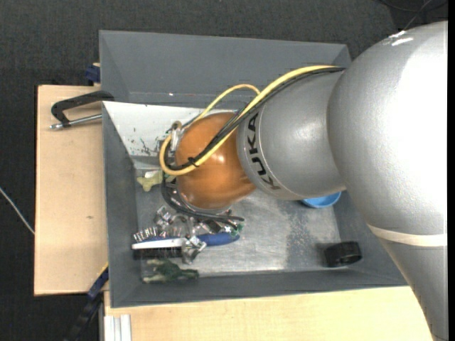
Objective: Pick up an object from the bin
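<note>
- Hovering at 7 o'clock in the bin [220,62], the gripper [201,222] sits under the orange cover [210,165]; its opening state is not determinable.
- Nearest it: a blue stick-shaped piece [217,238] and a black toothed strip [160,245], heaped near the 6 o'clock wall [249,284].
- Open floor lies toward 4 o'clock, up to a black block [341,253].

A small heap [186,231], with a blue stick [219,239] and black bar [158,245], lies in the bin's [213,55] lower-left corner.

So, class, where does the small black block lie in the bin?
In the camera view, the small black block lies by itself near the lower right corner of the bin, just below a blue thing.
</note>
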`<state>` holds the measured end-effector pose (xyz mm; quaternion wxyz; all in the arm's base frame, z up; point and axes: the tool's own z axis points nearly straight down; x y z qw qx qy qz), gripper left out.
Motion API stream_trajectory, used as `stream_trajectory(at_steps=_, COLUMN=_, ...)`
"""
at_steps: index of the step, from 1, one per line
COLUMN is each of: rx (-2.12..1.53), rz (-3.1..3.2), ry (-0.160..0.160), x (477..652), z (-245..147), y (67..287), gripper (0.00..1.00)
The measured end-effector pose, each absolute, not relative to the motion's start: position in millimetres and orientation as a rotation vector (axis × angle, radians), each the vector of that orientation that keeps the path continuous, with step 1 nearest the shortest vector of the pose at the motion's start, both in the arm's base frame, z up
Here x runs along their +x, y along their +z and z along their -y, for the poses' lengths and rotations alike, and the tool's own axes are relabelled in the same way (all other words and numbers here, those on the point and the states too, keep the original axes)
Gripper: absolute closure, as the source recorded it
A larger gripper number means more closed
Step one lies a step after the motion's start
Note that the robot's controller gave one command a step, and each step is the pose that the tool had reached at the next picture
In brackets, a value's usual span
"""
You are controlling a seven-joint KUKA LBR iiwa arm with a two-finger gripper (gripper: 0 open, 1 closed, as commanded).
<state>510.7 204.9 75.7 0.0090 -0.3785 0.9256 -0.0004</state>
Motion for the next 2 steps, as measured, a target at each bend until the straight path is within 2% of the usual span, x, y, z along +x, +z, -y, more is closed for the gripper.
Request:
stream_trajectory(at_steps=1, rx=-1.183, rz=-2.901, ry=0.002, x=512.5, z=-206.3, y=100.2, gripper=1.0)
stream_trajectory(at_steps=2, rx=-1.179, rz=-2.897, ry=0.002, x=514.4, z=-208.3, y=194.1, gripper=1.0)
